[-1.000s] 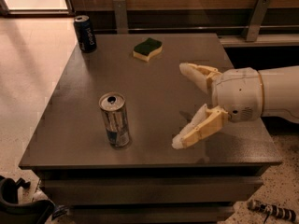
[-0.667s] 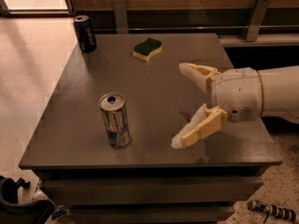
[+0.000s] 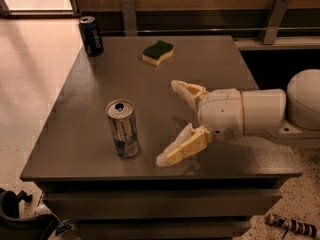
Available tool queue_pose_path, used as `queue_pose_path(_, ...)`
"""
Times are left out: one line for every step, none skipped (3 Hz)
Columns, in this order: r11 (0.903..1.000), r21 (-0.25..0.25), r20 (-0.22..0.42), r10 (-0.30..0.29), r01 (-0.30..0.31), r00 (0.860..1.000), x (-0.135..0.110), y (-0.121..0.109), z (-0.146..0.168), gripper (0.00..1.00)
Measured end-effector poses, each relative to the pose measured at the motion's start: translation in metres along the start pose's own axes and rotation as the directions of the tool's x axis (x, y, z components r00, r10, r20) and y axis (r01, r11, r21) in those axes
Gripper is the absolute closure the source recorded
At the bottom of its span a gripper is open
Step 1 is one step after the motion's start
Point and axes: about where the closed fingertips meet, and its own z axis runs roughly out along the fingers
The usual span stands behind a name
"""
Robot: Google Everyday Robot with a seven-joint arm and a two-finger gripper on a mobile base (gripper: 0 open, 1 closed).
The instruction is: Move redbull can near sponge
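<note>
Redbull can (image 3: 122, 129) stands free near the gripper (image 3: 168, 123) (spread wide, empty): reaching seems the step, and next it must straddle and clamp the can.

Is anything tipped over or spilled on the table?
No, nothing stands out. The redbull can and the blue can stand upright, the sponge lies flat, and nothing is spilled. The gripper is open and empty, just right of the redbull can.

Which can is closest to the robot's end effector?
The silver redbull can, just left of the open end effector over the front of the table. The dark blue can stands far off at the back left corner.
</note>
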Motion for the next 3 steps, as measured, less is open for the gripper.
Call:
queue_pose_path(0.9998, -0.019, 0.018, 0.002, -0.002, 1.0, 0.006, 0.003, 0.022, 0.0)
queue_pose_path(0.9994, -0.035, 0.056, -0.001, 0.003, 0.998, 0.008, 0.01, 0.04, 0.0)
queue_pose_path(0.9979, -0.065, 0.103, 0.007, 0.0, 0.995, 0.008, 0.018, 0.056, 0.0)
